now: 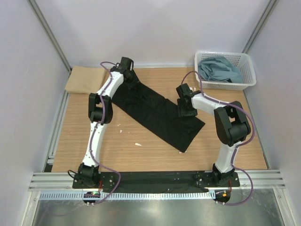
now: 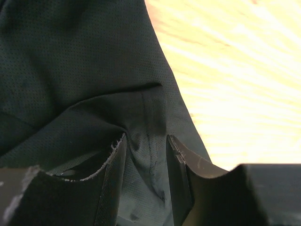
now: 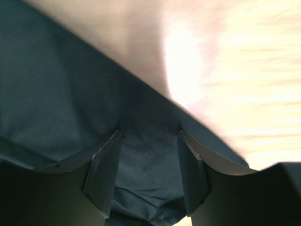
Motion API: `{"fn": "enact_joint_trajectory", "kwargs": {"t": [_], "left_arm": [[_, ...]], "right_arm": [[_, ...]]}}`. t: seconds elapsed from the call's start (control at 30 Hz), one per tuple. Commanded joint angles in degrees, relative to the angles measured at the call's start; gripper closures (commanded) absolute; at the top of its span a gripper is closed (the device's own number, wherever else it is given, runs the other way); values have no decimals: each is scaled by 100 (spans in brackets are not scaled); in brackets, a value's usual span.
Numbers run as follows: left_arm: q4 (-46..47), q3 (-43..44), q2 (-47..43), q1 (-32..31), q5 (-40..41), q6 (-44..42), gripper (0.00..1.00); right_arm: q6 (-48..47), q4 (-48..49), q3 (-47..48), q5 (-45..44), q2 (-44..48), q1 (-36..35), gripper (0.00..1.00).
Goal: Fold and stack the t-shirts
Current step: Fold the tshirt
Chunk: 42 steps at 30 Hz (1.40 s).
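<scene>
The black t-shirt (image 1: 157, 113) lies in a long band slanting across the middle of the desk (image 1: 141, 155). At its far end the left claw (image 2: 146, 141) is part open over a ridge of bunched cloth (a seam runs through it). The right claw (image 3: 148, 134) is part open around the shirt's edge toward the desk's right edge. A tan t-shirt (image 1: 84, 79) sits folded in the far left corner. Blue-grey t-shirts (image 1: 218, 69) lie in the basket (image 1: 249, 80) in the far right corner.
</scene>
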State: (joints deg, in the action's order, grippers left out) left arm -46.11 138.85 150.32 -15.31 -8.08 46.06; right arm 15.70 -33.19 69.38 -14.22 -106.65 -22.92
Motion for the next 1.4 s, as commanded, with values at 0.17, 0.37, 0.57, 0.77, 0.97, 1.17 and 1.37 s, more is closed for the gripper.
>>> {"fn": "enact_joint_trajectory", "kwargs": {"t": [0.17, 0.37, 0.57, 0.77, 0.97, 1.17, 1.37], "left_arm": [[348, 345, 411, -165, -380, -282, 56], [374, 47, -606, -165, -247, -353, 54], [234, -507, -1891, -192, -273, -370, 53], [-117, -1200, -2902, -244, -493, -729, 50], [-92, -3036, -4649, -490, -678, -810, 50], [199, -5225, -6759, -929, -643, -292, 50], [15, -6343, -8395, -965, -371, 69, 49]], "right_arm": [[-288, -293, 646, -803, -480, 411, 39], [-208, -609, 998, -679, 143, 402, 24], [-393, -302, 717, 145, 1049, 393, 5], [-796, 821, -21, 2167, 1086, 393, 0], [-1579, 1552, -198, 2661, 761, 393, 0], [-2133, 1386, -48, 2478, 321, 306, 0], [-2027, 1570, -416, 2310, 268, 200, 1]]}}
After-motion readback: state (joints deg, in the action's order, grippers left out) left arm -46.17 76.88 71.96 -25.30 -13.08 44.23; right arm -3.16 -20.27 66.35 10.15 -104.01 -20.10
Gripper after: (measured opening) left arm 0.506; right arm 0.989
